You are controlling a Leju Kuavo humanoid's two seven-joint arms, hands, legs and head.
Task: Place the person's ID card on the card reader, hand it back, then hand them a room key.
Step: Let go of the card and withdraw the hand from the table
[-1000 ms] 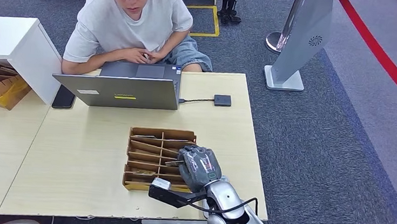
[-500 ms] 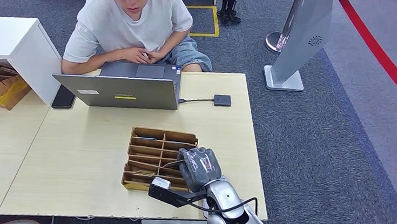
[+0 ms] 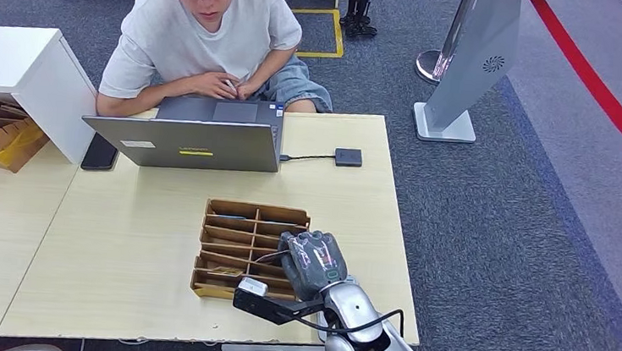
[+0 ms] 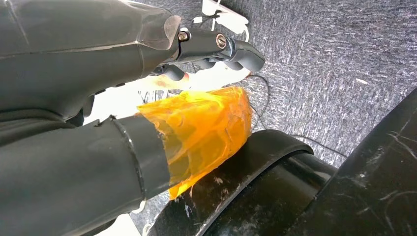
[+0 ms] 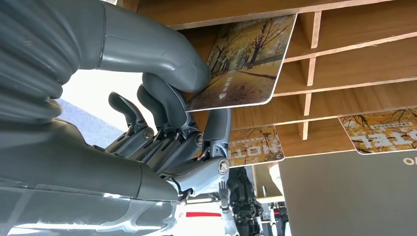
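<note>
2 pale wooden tables (image 3: 112, 277) stand side by side, seen from the head view. On the nearer table lies a wooden card rack (image 3: 238, 245) divided into slots, with the right hand (image 3: 313, 263) over its right-hand compartments, near the robot's side of the rack. In the right wrist view the right hand (image 5: 182, 113) pinches a room key (image 5: 246, 64), a card printed with an autumn tree scene, between the thick thumb (image 5: 162, 49) and the dark fingers (image 5: 167, 105); the remaining fingers curl in below the card. The held card sits tilted at the mouth of a rack (image 5: 344, 54) slot. 2 more cards (image 5: 253, 146) with the same print lie in neighbouring slots.

At the far edge of the table an open laptop (image 3: 187, 141) faces a seated person (image 3: 205, 35) in a white shirt, whose hands rest at its keyboard. A small dark card reader (image 3: 348, 157) lies to the right of the laptop, joined to it by a cable, well apart from the rack. A dark phone (image 3: 100, 153) lies just left of the laptop. The ID card cannot be made out.

In the left wrist view the left hand (image 4: 147, 98) hangs above grey carpet, its thumb wrapped in orange tape (image 4: 206, 130); its dark fingers (image 4: 221, 46) are stretched out with nothing visible between them.
</note>
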